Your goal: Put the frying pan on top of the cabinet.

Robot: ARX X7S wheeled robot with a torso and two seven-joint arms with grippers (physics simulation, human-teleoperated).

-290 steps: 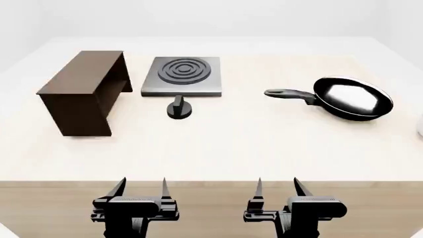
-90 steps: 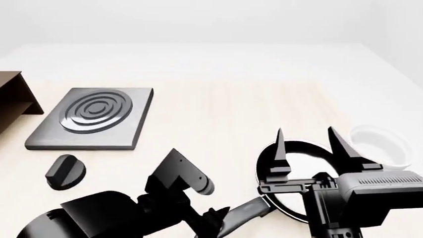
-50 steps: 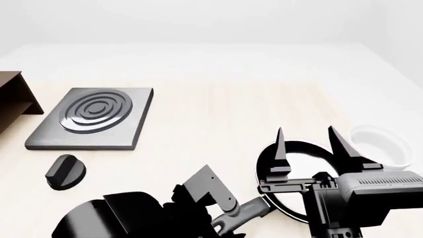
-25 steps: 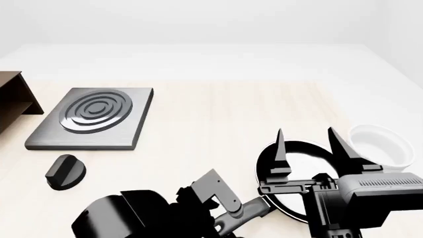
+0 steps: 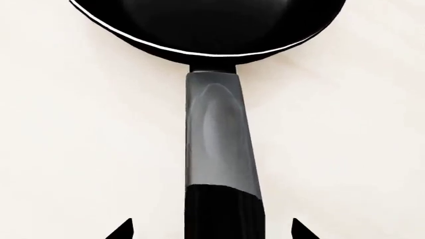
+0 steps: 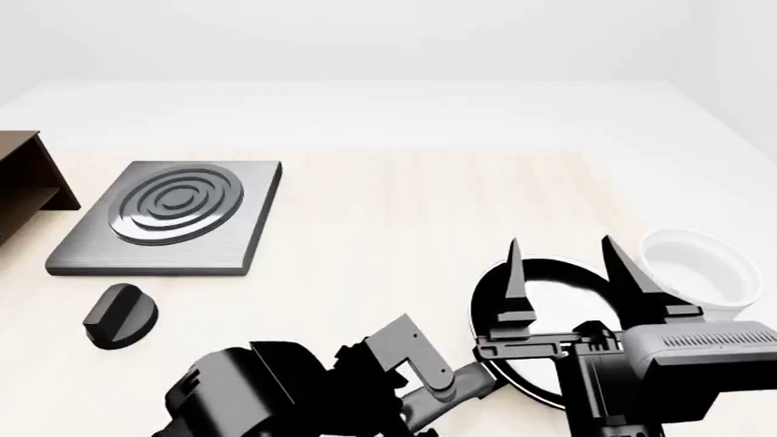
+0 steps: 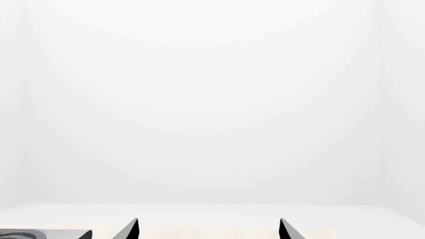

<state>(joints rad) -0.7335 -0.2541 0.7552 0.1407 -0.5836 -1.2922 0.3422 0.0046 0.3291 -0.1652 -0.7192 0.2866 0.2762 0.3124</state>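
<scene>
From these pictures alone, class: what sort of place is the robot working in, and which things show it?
Probably a mock kitchen counter in a simulator: a frying pan, a grey burner plate with a loose black knob, and a white bowl lie on a pale wooden table with bare white walls around.

At the left edge of the head view, the dark brown wooden cabinet (image 6: 27,177) shows only a corner. The round black frying pan (image 6: 552,305) is largely hidden behind the right gripper (image 6: 562,257) at lower right. In the left wrist view, the pan's bowl and the left gripper's fingertips (image 5: 126,230) are cut off by the frame.
</scene>
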